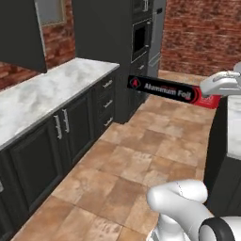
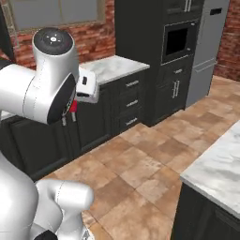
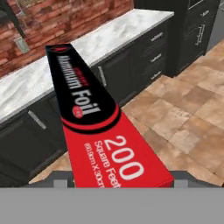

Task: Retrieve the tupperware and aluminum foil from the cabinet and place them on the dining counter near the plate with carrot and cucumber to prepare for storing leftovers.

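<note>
My gripper (image 1: 211, 95) is shut on the red end of the aluminum foil (image 1: 164, 89), a long black box with white lettering. The box is held level in the air above the tiled floor. In the hand view the aluminum foil (image 3: 94, 118) runs away from my gripper (image 3: 118, 181) toward the wall counter. In the right base view, a sliver of the box's red end (image 2: 73, 107) peeks out from behind my arm. The dining counter (image 2: 215, 168) of white marble lies to the right, and its edge (image 1: 234, 123) sits just below my hand. The black upper cabinet (image 1: 21, 33) hangs at the far left. The tupperware and plate are out of view.
A marble wall counter (image 1: 42, 92) on black base cabinets (image 1: 70, 127) runs along the brick wall on the left. A tall black oven unit (image 1: 141, 37) and a grey fridge (image 2: 206, 51) stand at the far end. Tiled floor (image 1: 136, 155) lies open between the counters.
</note>
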{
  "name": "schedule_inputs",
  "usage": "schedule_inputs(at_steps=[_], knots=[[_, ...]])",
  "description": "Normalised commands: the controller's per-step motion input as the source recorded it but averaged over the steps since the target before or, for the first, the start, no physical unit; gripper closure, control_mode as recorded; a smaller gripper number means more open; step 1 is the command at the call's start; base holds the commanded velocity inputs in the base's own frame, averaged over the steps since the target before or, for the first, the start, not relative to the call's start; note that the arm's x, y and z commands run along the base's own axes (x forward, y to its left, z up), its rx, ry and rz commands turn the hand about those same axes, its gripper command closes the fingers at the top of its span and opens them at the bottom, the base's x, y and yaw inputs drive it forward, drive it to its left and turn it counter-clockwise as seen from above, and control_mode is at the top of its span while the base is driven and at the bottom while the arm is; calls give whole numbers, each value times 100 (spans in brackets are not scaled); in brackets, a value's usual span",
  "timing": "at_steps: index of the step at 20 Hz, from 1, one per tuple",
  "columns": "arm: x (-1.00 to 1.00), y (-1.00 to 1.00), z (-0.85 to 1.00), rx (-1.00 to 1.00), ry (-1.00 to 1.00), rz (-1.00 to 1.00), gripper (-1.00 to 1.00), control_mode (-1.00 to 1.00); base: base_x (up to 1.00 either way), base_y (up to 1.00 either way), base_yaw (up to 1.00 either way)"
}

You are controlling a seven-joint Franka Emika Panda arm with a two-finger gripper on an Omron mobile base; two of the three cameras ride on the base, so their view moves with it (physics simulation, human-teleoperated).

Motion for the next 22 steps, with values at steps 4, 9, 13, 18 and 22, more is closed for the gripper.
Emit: schedule_inputs(at_steps=[4, 9, 13, 18, 22], knots=[[0, 0, 0, 0, 0, 0, 100, 100, -1, -30, -76], [0, 0, 0, 0, 0, 0, 100, 100, 0, 0, -75], [0, 0, 0, 0, 0, 0, 100, 100, 4, 34, -62], [0, 0, 0, 0, 0, 0, 100, 100, 29, 93, -34], [0, 0, 0, 0, 0, 0, 100, 100, 31, 100, -17]])
